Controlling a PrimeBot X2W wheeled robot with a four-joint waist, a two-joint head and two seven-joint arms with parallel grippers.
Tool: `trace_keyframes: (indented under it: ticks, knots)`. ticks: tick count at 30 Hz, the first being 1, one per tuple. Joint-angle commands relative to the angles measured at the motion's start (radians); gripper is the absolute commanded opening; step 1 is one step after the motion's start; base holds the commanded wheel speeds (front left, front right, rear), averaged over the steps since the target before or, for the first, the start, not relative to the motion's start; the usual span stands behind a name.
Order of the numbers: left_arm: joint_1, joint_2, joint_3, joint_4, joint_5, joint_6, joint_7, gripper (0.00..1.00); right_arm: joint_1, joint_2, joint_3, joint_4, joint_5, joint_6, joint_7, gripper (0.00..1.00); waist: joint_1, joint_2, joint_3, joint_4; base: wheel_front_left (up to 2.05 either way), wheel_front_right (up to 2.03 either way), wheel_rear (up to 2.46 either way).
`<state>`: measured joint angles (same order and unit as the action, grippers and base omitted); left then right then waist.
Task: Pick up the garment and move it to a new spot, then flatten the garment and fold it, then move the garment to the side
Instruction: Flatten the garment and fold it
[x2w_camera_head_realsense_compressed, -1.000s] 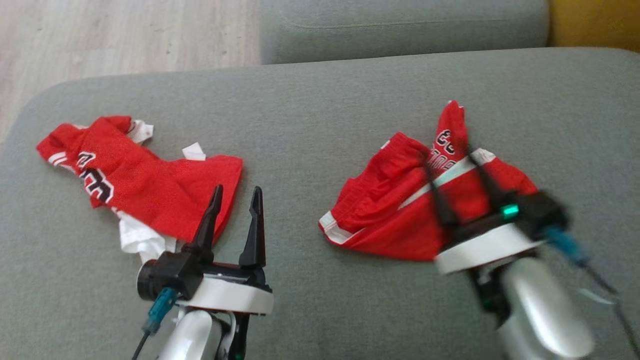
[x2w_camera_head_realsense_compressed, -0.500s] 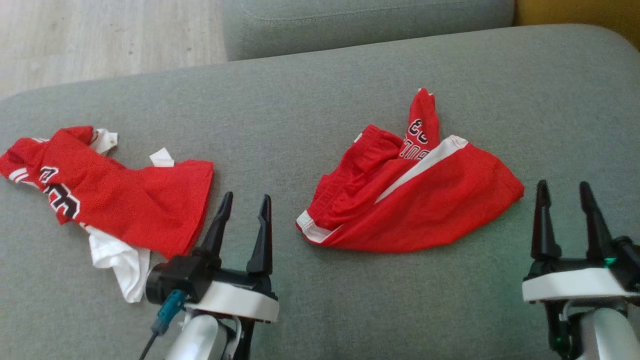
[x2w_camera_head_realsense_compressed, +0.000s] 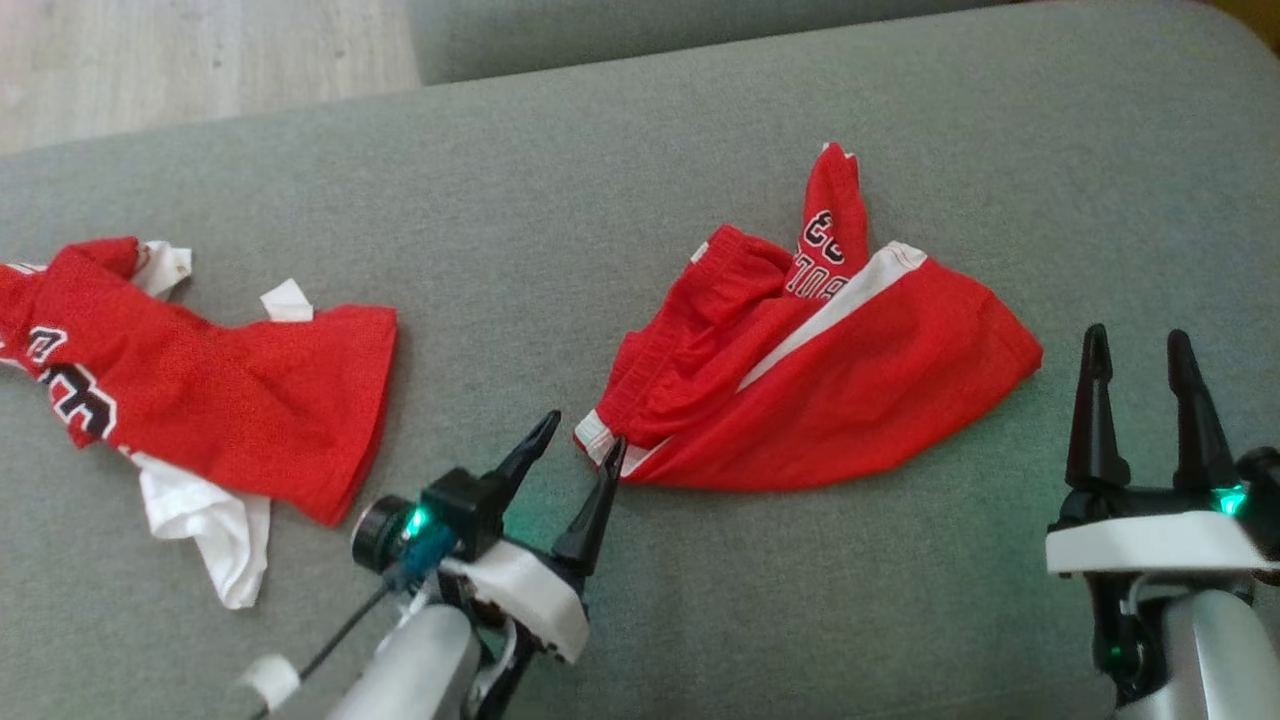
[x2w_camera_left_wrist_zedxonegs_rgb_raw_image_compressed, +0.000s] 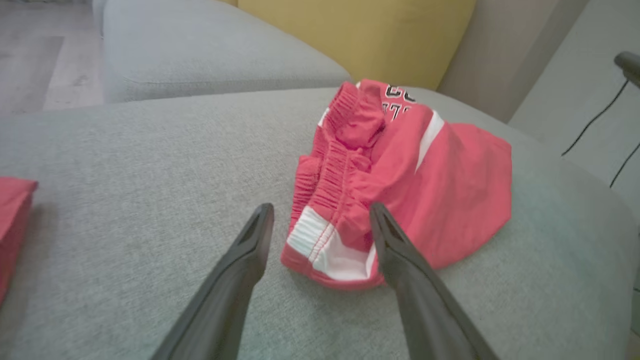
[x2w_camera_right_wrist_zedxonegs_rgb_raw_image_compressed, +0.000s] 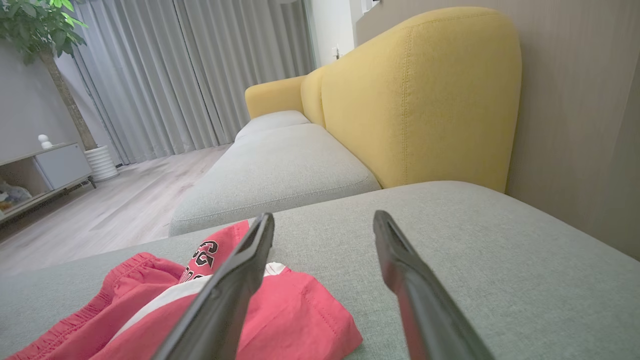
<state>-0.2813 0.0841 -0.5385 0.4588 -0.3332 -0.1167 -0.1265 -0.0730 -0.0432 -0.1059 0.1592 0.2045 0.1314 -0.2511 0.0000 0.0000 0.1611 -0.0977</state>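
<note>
Crumpled red shorts with white stripes and black lettering lie on the grey sofa cushion, right of centre. My left gripper is open and tilted rightward, its fingertips at the shorts' white-trimmed near-left corner. In the left wrist view that corner of the shorts sits between the spread fingers of the left gripper, low over the cushion. My right gripper stands open and empty, just right of the shorts' right edge. From the right wrist, the shorts lie left of and below the right gripper.
A second red garment, a jersey with white fabric under it, lies crumpled at the cushion's left. Another grey cushion and wooden floor lie beyond. A yellow backrest borders the sofa on the right.
My right gripper has drawn back off the shorts and stands beside them, open. My left gripper has swung right to the shorts' near corner. The head camera has shifted.
</note>
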Motion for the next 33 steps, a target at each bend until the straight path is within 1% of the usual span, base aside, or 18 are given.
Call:
trace_keyframes:
  ticks: [1, 5, 15, 16, 17, 23, 30, 33]
  knots:
    - [-0.053, 0.024, 0.022, -0.016, 0.009, -0.006, 0.009, 1.00, -0.036, -0.007, 0.027, -0.028, 0.006, -0.001, -0.011, 1.00, 0.0000, 0.0000, 0.013, -0.009, 0.00, 0.00, 0.00]
    - [-0.099, 0.064, -0.014, 0.029, 0.029, -0.009, 0.050, 1.00, -0.043, -0.007, 0.035, -0.025, 0.016, -0.001, -0.011, 1.00, 0.0000, 0.0000, 0.032, -0.023, 0.00, 0.00, 0.00]
    - [-0.130, 0.084, -0.049, 0.056, 0.002, -0.012, 0.047, 1.00, -0.051, -0.007, 0.036, -0.016, 0.023, -0.001, -0.011, 1.00, 0.0000, 0.0000, 0.045, -0.041, 0.00, 0.00, 0.00]
    - [-0.131, 0.084, -0.056, 0.055, -0.001, -0.013, 0.047, 0.29, -0.050, -0.007, 0.036, -0.014, 0.022, -0.001, -0.011, 1.00, 0.0000, 0.0000, 0.045, -0.041, 0.00, 0.00, 0.00]
    - [-0.132, 0.086, -0.063, 0.052, -0.003, -0.013, 0.044, 0.00, -0.051, -0.007, 0.036, -0.013, 0.022, -0.001, -0.011, 1.00, 0.0000, 0.0000, 0.045, -0.041, 0.00, 0.00, 0.00]
    - [-0.127, 0.087, -0.059, 0.027, -0.014, -0.004, -0.002, 0.00, -0.055, -0.007, 0.033, -0.009, 0.012, -0.001, -0.011, 1.00, 0.0000, 0.0000, 0.040, -0.035, 0.00, 0.00, 0.00]
    - [-0.112, 0.057, -0.022, -0.051, -0.038, 0.041, -0.081, 0.00, -0.088, -0.007, 0.016, -0.015, -0.028, -0.001, -0.011, 1.00, 0.0000, 0.0000, 0.039, 0.000, 0.00, 0.00, 0.00]
    - [-0.109, 0.051, -0.018, -0.082, -0.035, 0.055, -0.098, 0.00, -0.118, -0.007, 0.024, 0.026, -0.068, -0.001, 0.005, 1.00, 0.0000, 0.0000, 0.044, 0.015, 0.00, 0.00, 0.00]
